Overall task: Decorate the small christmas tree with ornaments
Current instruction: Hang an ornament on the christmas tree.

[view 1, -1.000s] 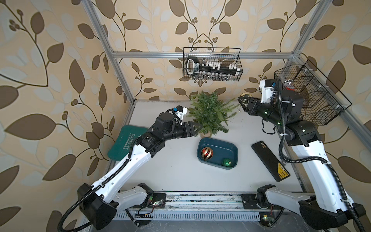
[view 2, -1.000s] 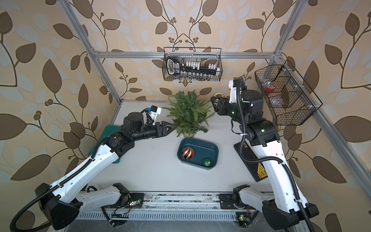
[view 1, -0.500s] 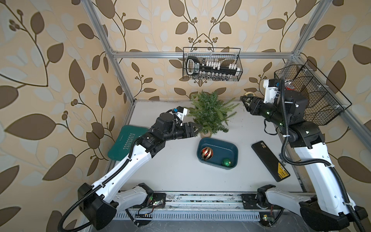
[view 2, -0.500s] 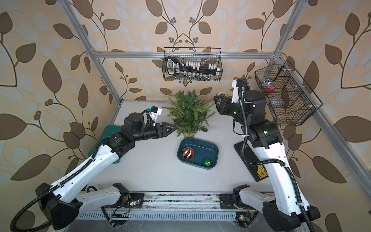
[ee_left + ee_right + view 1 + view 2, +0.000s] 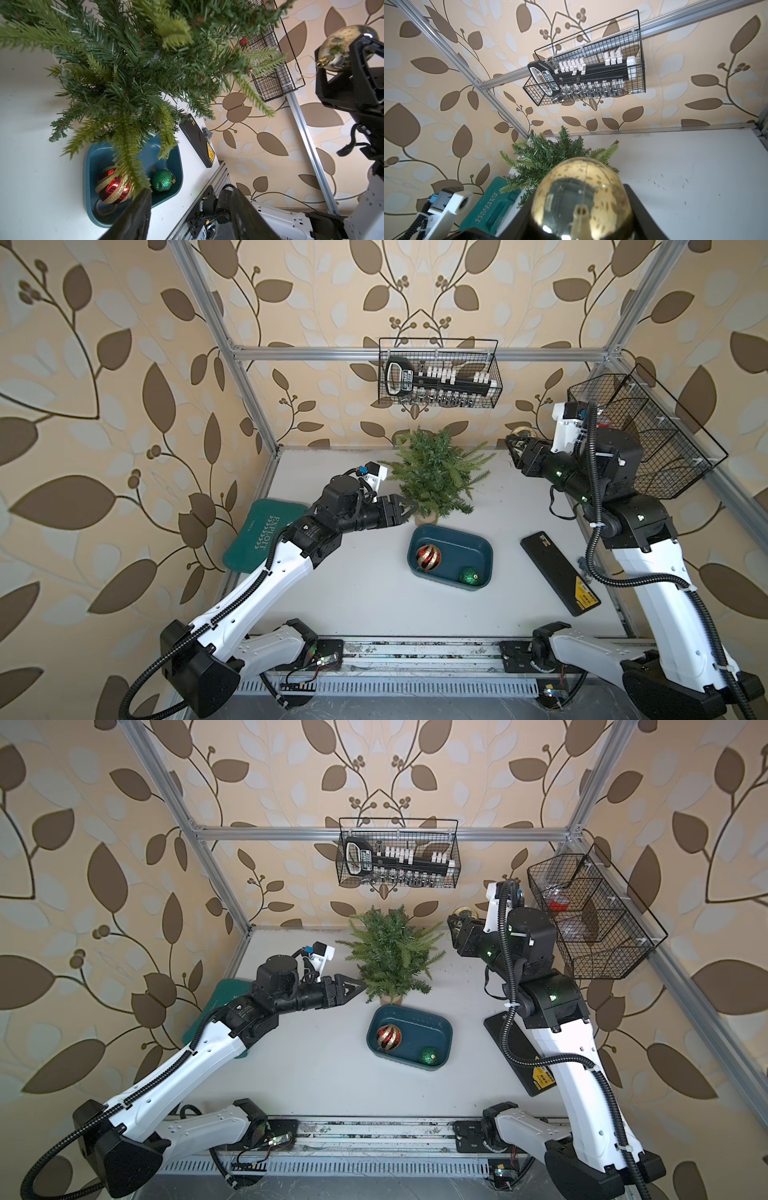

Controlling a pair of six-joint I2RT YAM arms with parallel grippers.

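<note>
Leaf-print wallpaper all round, aluminium frame, a white bench (image 5: pixel 365 597) below. Far left on it, a teal green case (image 5: pixel 266 537). Next along, the left fingers (image 5: pixel 405 508), spread wide and pinching nothing (plain in the left wrist view, with one branch tip at a finger's end), hovering just beside the lower branches of the small christmas tree (image 5: pixel 434 472). Upright at the back middle of the bench, that tree, with no ornament visible on it yet. Just in front of its base, a teal tray (image 5: pixel 457 545) holding the red bauble (image 5: pixel 428 558) with gold glitter stripes and, in the opposite corner, the green glitter bauble (image 5: pixel 469 576). Further right, a flat black case (image 5: pixel 559 572). Near the tree's right-hand branches, raised off the bench, the right fingers (image 5: pixel 519 454) pinching the gold bauble (image 5: pixel 521 433) across its round body, cap and string loop (image 5: pixel 301 68) showing clear of the grip. Far right, a wire basket (image 5: pixel 648 439).

Probably light, hollow and slick, so liable to slip from a flat pinch or crack under a hard one. Best held gently across the widest part, leaving the loop free. Soft, springy branches, likely to sag; better to thread the loop well along a stiffer twig.
</note>
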